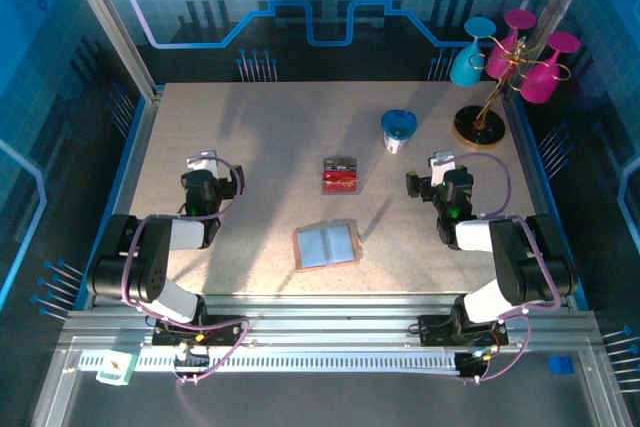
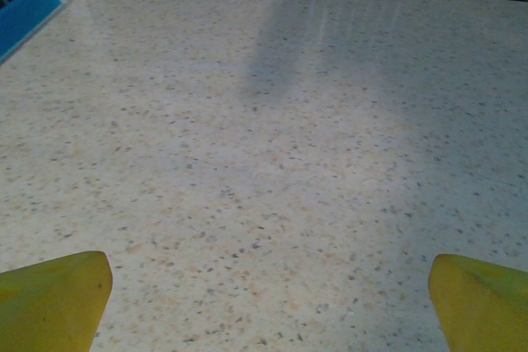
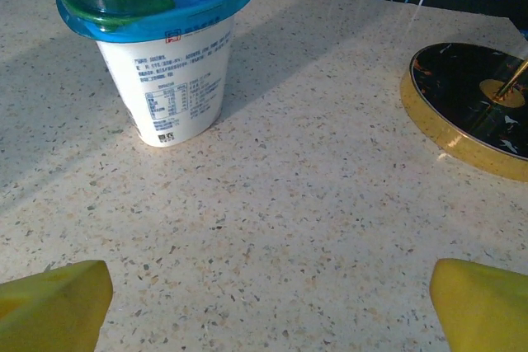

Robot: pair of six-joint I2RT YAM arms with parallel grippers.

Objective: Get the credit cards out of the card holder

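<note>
Because the card holder [image 1: 327, 245] lay open, seemingly emptied, my left gripper [image 2: 268, 282] and right gripper [image 3: 271, 282] stood spread, idle. Credit cards [image 1: 340, 175] rested beyond.

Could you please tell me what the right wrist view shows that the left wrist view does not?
Right wrist view: an upright white cup with a blue lid, and to its right a black, gold-rimmed stand base.
Left wrist view: a blue wall strip at the table's far left edge.
Both: the speckled table and an open hand at the bottom edge, the right hand and the left hand, nothing between the yellow fingertips.
</note>
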